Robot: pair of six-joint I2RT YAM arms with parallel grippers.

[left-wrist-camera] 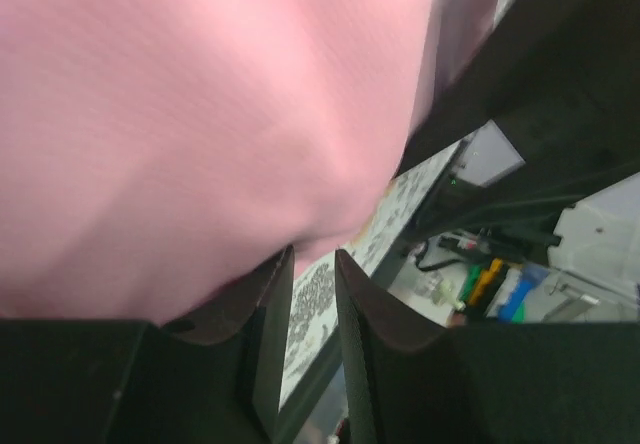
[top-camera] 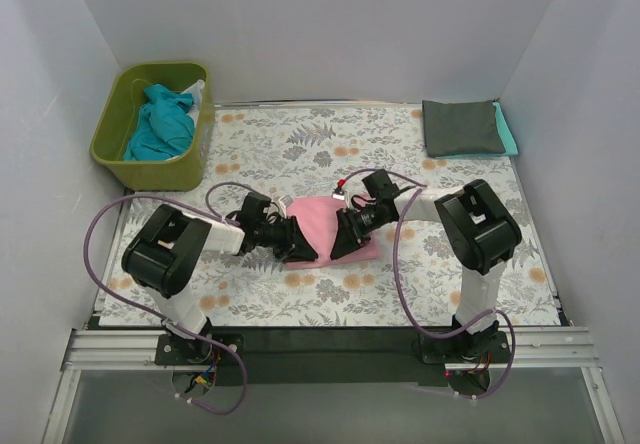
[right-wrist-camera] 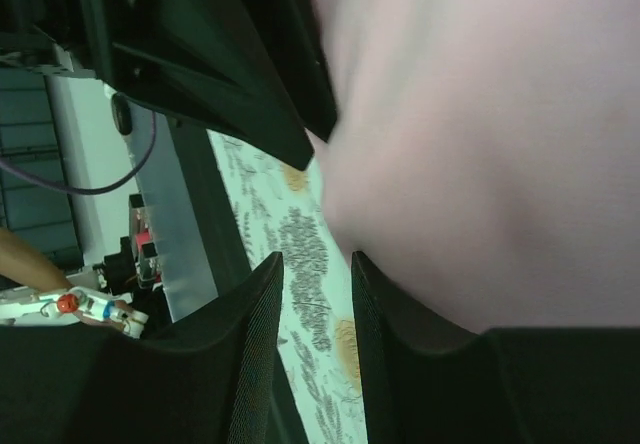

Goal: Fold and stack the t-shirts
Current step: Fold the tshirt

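The pink t-shirt (top-camera: 325,216) lies folded into a small bundle at the middle of the floral table cloth (top-camera: 290,144). My left and right grippers are close together near the middle of its near edge, tips facing each other. In the left wrist view the jaws (left-wrist-camera: 314,254) stand slightly apart, with pink cloth (left-wrist-camera: 200,114) at their tips and table cloth showing in the gap. In the right wrist view the jaws (right-wrist-camera: 316,259) are apart and empty beside the pink cloth (right-wrist-camera: 500,144). A folded dark grey t-shirt (top-camera: 460,127) lies on a teal one (top-camera: 511,134) at the back right.
An olive-green tub (top-camera: 108,134) at the back left holds crumpled teal shirts (top-camera: 160,126). White walls close in the table on three sides. Purple cables loop beside both arms.
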